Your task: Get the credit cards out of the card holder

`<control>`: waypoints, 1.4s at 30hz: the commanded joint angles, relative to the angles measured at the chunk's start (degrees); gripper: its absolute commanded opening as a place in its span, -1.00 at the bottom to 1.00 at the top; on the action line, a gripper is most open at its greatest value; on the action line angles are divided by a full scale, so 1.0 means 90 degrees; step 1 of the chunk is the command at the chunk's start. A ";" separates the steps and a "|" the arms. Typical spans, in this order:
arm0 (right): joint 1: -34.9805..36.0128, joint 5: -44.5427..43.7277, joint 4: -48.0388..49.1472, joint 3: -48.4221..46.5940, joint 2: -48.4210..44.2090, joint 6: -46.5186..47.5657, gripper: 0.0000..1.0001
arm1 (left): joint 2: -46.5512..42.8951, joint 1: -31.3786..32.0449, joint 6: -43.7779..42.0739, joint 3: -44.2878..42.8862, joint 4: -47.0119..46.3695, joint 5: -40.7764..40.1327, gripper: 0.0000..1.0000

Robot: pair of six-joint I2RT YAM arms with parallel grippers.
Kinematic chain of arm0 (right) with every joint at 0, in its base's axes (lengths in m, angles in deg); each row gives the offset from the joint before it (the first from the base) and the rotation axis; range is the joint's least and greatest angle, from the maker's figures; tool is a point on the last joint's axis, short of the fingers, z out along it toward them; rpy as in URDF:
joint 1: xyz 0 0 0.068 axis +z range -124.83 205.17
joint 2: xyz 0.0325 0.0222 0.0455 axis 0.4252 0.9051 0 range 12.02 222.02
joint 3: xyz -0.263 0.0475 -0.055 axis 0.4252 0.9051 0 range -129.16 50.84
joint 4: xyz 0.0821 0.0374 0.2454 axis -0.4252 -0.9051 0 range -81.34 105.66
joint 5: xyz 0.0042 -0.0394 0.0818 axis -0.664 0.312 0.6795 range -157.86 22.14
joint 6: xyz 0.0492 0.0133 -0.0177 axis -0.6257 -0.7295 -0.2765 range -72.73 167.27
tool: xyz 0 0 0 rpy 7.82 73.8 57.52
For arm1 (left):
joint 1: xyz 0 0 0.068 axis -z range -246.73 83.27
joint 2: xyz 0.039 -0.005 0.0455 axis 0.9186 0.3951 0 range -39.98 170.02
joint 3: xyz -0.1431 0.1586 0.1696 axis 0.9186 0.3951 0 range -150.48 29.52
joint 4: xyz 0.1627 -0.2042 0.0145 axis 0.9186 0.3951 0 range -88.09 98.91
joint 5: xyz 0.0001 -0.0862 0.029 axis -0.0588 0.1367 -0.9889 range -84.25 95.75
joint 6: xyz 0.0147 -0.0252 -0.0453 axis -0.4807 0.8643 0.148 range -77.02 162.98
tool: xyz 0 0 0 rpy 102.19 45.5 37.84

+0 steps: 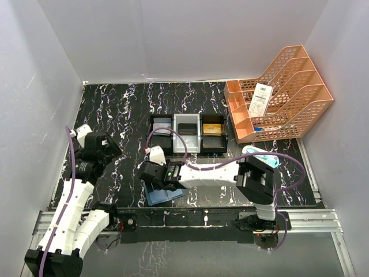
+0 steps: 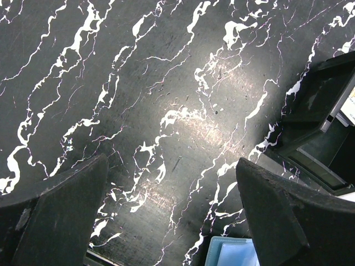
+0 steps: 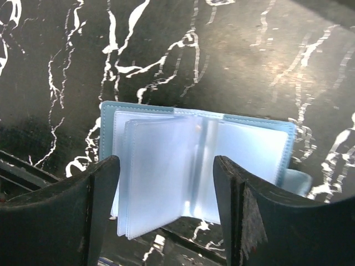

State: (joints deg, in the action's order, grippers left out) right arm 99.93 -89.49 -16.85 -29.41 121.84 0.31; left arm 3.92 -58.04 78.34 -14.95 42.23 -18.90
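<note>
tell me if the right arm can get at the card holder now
Probably yes: the right gripper sits open right over the card holder, which lies spread open, with both fingers above it and nothing in between.

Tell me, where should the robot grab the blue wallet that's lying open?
Probably from straight above, pinching the loose clear pocket pages of the card holder. Its cover lies flat on the table, but those pages bulge up, giving the open right gripper something to close on.
</note>
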 commanded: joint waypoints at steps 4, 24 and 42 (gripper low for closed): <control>-0.0023 -0.0773 -0.0419 0.0501 -0.0729 -0.0140 0.50 | 0.0081 -0.0050 -0.0088 -0.0164 -0.0093 0.0012 0.97; -0.0450 -0.0648 -0.0547 0.1276 -0.1907 -0.0300 0.62 | 0.0149 -0.0047 -0.0106 -0.0160 -0.0101 0.0082 0.97; -0.0612 -0.0061 -0.0437 0.1834 -0.0905 -0.0260 0.36 | 0.0191 -0.0050 -0.0135 -0.0140 -0.0119 0.0140 0.97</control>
State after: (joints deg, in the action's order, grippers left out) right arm 94.46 -91.85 -23.82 -13.58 112.00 -2.27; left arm 5.62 -58.04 77.86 -14.95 41.37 -17.54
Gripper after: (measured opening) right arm 0.694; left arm 0.986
